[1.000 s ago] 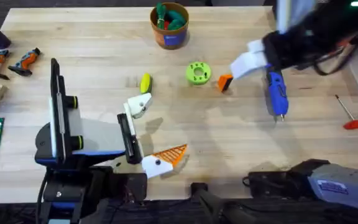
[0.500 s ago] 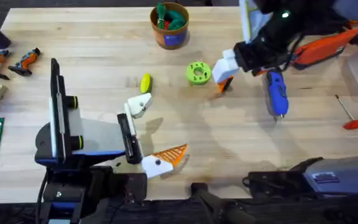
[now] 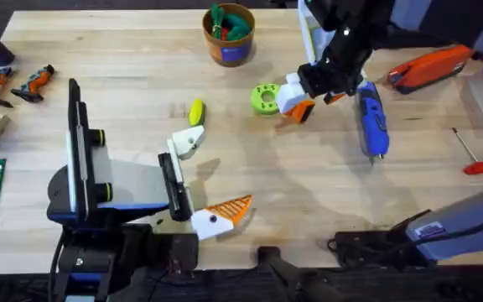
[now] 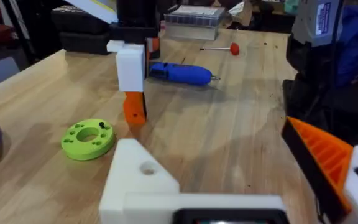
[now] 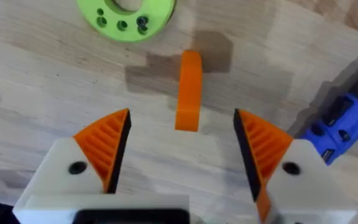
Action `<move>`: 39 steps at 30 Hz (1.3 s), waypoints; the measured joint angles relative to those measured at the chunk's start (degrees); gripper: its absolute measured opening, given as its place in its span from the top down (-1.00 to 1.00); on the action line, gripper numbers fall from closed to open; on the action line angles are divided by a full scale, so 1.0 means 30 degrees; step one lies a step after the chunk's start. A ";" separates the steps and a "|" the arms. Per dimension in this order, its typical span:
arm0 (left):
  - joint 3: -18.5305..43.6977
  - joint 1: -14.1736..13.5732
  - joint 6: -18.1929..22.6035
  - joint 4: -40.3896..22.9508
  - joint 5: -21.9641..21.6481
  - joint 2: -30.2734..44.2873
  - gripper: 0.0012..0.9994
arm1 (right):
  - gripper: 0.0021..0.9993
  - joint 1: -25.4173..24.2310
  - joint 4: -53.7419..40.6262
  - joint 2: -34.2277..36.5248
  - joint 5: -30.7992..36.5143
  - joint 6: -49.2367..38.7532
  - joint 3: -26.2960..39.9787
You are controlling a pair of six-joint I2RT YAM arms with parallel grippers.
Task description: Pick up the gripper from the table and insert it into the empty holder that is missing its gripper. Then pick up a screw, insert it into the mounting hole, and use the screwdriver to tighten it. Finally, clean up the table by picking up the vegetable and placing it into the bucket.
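Beside gripper (image 5: 189, 91): green disc (image 5: 127, 17), screwdriver (image 5: 345, 122)

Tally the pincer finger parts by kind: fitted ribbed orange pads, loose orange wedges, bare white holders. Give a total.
Fitted ribbed orange pads: 3
Loose orange wedge: 1
Bare white holder: 1
Total: 5

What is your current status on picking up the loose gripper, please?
Right gripper open, straddling the orange gripper on the table. Left gripper idle, one finger lacking its tip. Green disc close beside.
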 joint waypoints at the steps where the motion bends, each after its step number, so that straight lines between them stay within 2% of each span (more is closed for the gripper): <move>1: 0.0000 0.0000 -0.0007 0.0000 0.0000 -0.0004 -0.97 | -0.90 -0.0009 0.0089 0.0000 0.0000 -0.0120 0.0000; 9: 0.0000 0.0000 -0.0007 0.0000 0.0000 -0.0001 -0.97 | -0.80 -0.0057 0.0959 0.0000 0.0000 -0.0053 -0.0279; 18: 0.0004 0.0000 -0.0007 0.0000 0.0000 -0.0004 -0.97 | -0.79 -0.0057 0.1504 0.0000 0.0000 0.0045 -0.1078; 22: 0.0000 0.0000 -0.0007 0.0000 0.0000 0.0000 -0.97 | -0.65 -0.0057 0.1366 0.0000 0.0000 0.0110 -0.1078; 26: 0.0000 0.0000 -0.0007 0.0000 0.0000 -0.0007 -0.97 | -0.40 -0.0057 0.1410 0.0000 0.0000 0.0170 -0.1078; 33: 0.0000 0.0000 -0.0007 0.0000 0.0000 -0.0006 -0.97 | 0.31 -0.0057 0.1627 0.0000 0.0007 0.0256 -0.1078; 37: 0.0000 0.0000 -0.0007 0.0000 0.0000 -0.0007 -0.97 | 0.83 -0.0057 0.1658 0.0000 0.0037 0.0293 -0.1078; 39: 0.0007 0.0000 -0.0007 0.0000 0.0000 -0.0004 -0.97 | 0.97 -0.0057 0.1701 0.0000 0.0073 0.0307 -0.1078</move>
